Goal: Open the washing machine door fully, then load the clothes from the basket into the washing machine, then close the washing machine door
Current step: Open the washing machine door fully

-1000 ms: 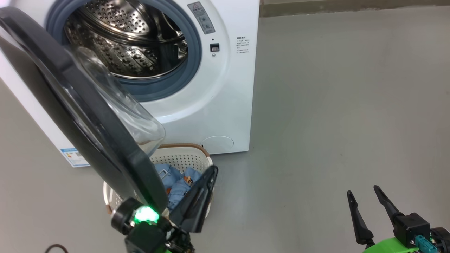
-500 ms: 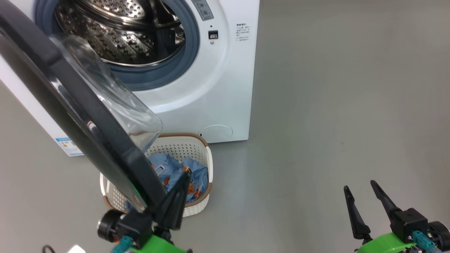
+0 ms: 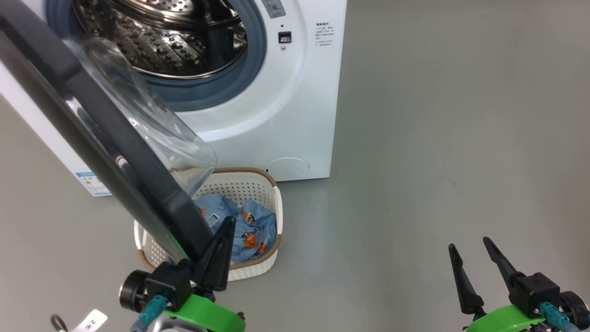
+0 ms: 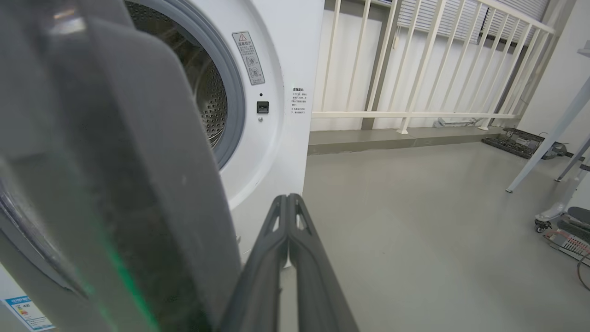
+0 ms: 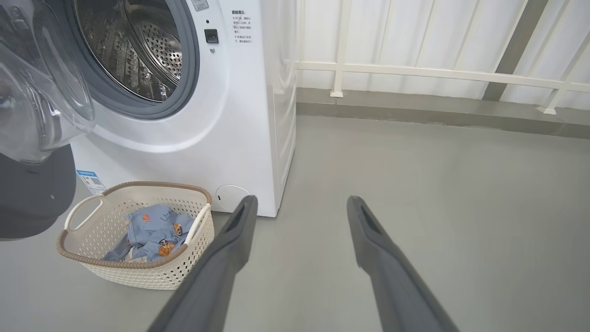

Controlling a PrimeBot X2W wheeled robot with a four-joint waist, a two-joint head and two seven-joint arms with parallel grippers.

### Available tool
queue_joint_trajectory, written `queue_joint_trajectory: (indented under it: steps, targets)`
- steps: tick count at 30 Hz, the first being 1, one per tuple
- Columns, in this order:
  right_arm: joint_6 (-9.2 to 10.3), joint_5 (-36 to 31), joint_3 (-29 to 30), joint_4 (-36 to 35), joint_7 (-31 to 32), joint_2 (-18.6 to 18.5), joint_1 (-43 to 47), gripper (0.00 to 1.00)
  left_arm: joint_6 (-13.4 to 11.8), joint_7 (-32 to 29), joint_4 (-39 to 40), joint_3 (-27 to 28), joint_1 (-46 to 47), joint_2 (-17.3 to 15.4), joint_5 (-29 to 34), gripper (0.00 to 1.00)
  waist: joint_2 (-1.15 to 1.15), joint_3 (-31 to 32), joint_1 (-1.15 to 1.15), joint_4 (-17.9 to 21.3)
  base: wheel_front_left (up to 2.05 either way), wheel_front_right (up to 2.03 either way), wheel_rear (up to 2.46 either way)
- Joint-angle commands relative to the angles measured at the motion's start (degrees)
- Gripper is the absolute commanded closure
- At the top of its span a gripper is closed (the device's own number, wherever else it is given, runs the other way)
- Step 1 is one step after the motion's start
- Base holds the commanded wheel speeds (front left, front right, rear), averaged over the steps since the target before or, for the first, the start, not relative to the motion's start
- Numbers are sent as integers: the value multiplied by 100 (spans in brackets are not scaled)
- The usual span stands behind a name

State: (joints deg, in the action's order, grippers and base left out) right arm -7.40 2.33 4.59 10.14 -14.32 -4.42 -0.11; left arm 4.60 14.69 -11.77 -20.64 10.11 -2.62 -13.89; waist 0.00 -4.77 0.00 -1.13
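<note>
My left gripper (image 3: 226, 226) is pressing its fingers together beside the lower rim of the washing machine door (image 3: 92, 120) (it is standing open off the washing machine (image 3: 295, 115)). My right gripper (image 3: 469, 244) is hovering, fingers spread, right of the machine. The clothes (image 3: 251, 226) are lying in the basket (image 3: 258, 269) before it.

Your left gripper (image 3: 227, 223) and right gripper (image 3: 469, 244) look alike. Each has two long, matte dark-grey fingers (image 5: 366, 230) that taper to narrow tips, with a shallow slot cut near the end. Each pair rises from a boxy black mount (image 3: 534, 288) set on a glossy bright-green wrist shell (image 3: 205, 313). A teal plug (image 3: 551, 313) sits at each wrist. A round black knob (image 3: 132, 290) sticks out beside your left mount.
</note>
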Motion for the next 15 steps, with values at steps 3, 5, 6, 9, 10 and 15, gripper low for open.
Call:
queue_joint_trajectory:
  steps: [3, 5, 6, 9, 10, 15]
  targets:
    - [-9, 66, -132, -102, -68, -39, -245, 0, -140, 31, 45, 238, 179, -28, -107, 100, 0, 30, 0, -111, 0, 0, 0]
    - [-9, 69, -142, -102, -68, -50, -233, 0, -183, 31, 43, 286, 151, -27, -120, 100, 0, 43, 0, -181, 0, 0, 0]
    - [-9, 76, -143, -99, -68, -52, -228, 0, -207, 31, 28, 311, 130, -27, -139, 100, 0, 51, 0, -220, 0, 0, 0]
    - [-9, 91, -171, -87, -68, -56, -222, 0, -252, 31, 6, 381, 85, -27, -116, 100, 0, 72, 0, -340, 0, 0, 0]
    - [-9, 98, -182, -85, -68, -53, -219, 0, -266, 31, -3, 402, 70, -27, -92, 100, 0, 77, 0, -384, 0, 0, 0]
    - [-9, 102, -204, -63, -68, -41, -188, 0, -325, 31, -40, 521, -27, -26, -78, 100, 0, 128, 0, -620, 0, 0, 0]
